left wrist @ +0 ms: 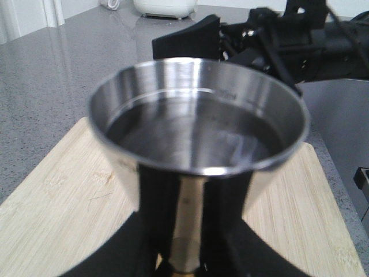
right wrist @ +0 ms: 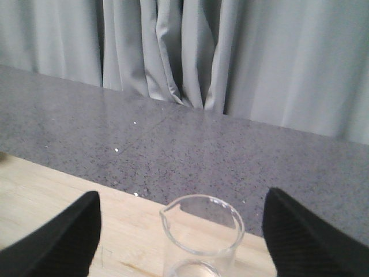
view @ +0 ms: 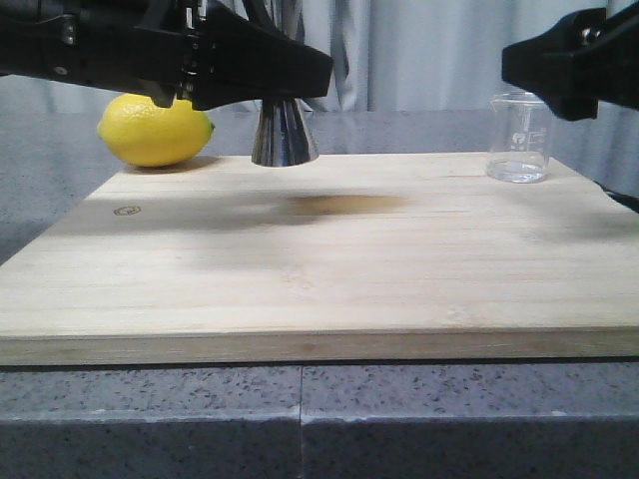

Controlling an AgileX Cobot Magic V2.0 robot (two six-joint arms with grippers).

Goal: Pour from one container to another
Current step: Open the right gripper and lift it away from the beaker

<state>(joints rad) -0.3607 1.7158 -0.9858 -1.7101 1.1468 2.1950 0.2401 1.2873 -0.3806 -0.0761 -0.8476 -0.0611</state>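
Note:
The steel jigger (view: 285,138) is held in the air above the wooden board (view: 319,259), its upper cup hidden behind my left arm. My left gripper (view: 272,78) is shut on its narrow waist. In the left wrist view the jigger (left wrist: 199,127) fills the frame, its top cup holding clear liquid, and the black fingers (left wrist: 144,231) clamp its waist at my left gripper (left wrist: 187,236). The clear glass beaker (view: 519,138) stands upright at the board's back right corner. My right gripper (view: 567,68) hovers open just above it. In the right wrist view the beaker (right wrist: 202,236) lies between the spread tips of my right gripper (right wrist: 181,199), untouched.
A yellow lemon (view: 155,130) lies on the grey counter behind the board's back left corner. Grey curtains (right wrist: 190,52) hang behind the counter. The right arm (left wrist: 288,40) shows beyond the jigger in the left wrist view.

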